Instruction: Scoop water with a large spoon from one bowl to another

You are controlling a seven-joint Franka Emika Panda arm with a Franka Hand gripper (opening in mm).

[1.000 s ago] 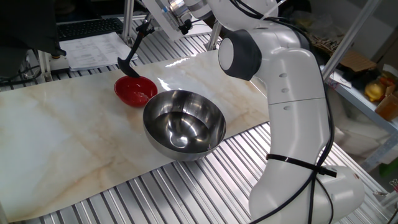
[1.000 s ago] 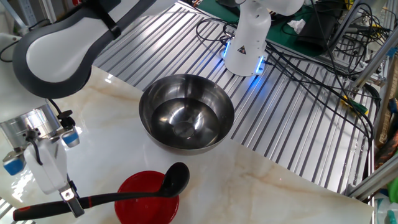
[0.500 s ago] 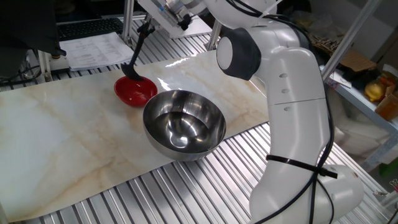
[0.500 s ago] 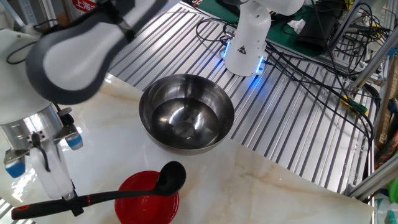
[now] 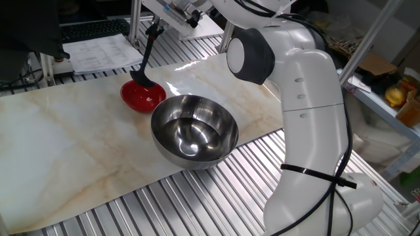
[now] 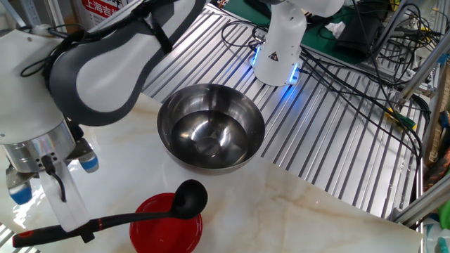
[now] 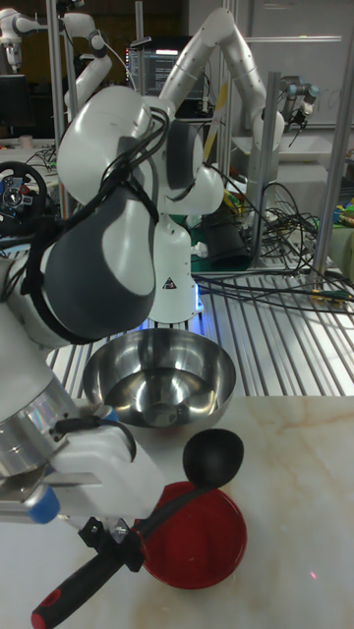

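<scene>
Ladle (image 7: 213, 458) over red bowl (image 7: 218, 560)
Tool (image 7: 108, 534) grasps its handle; pouring seems underway, steel bowl (image 6: 211, 126) beyond.

A robotics lab. A white robot arm (image 5: 308, 98) is bolted to a workbench of ribbed aluminium rails (image 6: 337, 126), part covered by a marble-look board (image 5: 72, 144). Black cables (image 6: 351, 63) trail across the bench, metal frame posts (image 7: 258, 187) stand around, and more robot arms (image 7: 236, 69) and a monitor (image 7: 157, 74) fill the background.
</scene>
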